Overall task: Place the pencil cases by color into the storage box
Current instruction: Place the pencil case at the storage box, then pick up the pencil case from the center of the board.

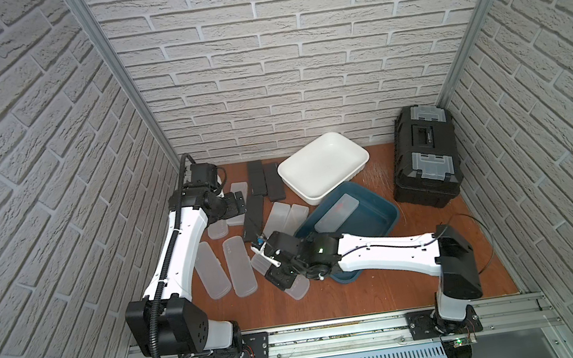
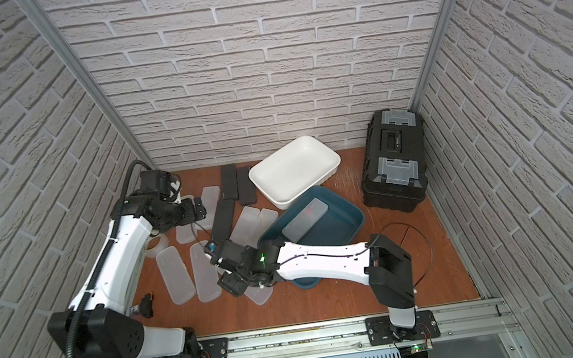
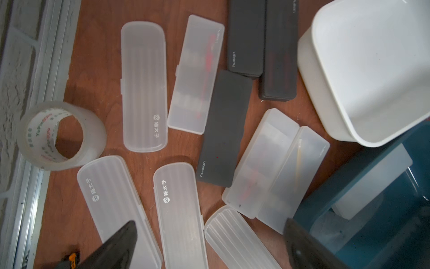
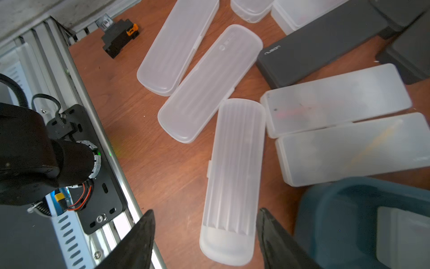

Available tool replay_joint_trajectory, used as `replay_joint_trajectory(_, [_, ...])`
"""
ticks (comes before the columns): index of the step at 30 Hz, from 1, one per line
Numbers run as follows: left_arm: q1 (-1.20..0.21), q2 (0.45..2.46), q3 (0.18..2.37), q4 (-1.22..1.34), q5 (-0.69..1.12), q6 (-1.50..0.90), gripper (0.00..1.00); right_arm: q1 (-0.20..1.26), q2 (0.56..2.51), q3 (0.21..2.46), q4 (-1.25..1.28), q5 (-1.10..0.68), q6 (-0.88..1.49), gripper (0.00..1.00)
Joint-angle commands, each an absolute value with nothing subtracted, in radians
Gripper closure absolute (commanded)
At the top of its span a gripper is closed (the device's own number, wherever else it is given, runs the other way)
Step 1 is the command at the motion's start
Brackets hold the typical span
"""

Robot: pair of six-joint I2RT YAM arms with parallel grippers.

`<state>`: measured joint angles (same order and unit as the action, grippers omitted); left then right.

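Frosted white pencil cases lie scattered on the wooden table, among them two side by side [image 1: 223, 268] and a pair [image 1: 284, 218] leaning at the blue bin. Three black pencil cases [image 1: 264, 179] [image 1: 254, 222] lie near the white storage box [image 1: 324, 163], which holds nothing. One frosted case [image 1: 337, 212] lies in the blue storage box [image 1: 392, 210]. My right gripper [image 4: 206, 210] hangs open over a ribbed frosted case [image 4: 235, 163], its fingers either side and clear of it. My left gripper [image 3: 209, 223] is open above the cases, holding nothing.
A black toolbox [image 1: 424, 156] stands in the back right corner. A clear tape roll [image 3: 61, 135] sits by the left wall. A small black and orange part [image 4: 121, 37] lies near the front rail. Brick walls close in three sides.
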<state>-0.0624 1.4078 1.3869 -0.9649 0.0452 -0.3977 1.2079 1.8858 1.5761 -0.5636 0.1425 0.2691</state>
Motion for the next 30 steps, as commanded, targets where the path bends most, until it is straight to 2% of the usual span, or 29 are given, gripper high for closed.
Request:
replay_joint_trajectory(1, [-0.043, 1.382, 1.351, -0.914, 0.115, -0.415, 0.03, 1.240, 1.969, 1.657, -0.636, 0.246, 0.258, 0.30])
replay_joint_trajectory(5, [-0.041, 1.378, 1.319, -0.892, 0.123, -0.410, 0.03, 1.255, 2.071, 1.728, -0.690, 0.306, 0.258, 0.30])
replay_joint_trajectory(21, [0.001, 1.371, 1.295, -0.853, 0.154, -0.400, 0.03, 1.228, 2.165, 1.743, -0.689, 0.380, 0.280, 0.29])
replay_joint_trajectory(25, [0.002, 1.370, 1.292, -0.841, 0.161, -0.406, 0.03, 1.194, 2.164, 1.710, -0.660, 0.327, 0.285, 0.23])
replay_joint_trajectory(30, [0.013, 1.367, 1.298, -0.831, 0.173, -0.415, 0.02, 1.153, 2.141, 1.642, -0.586, 0.229, 0.296, 0.11])
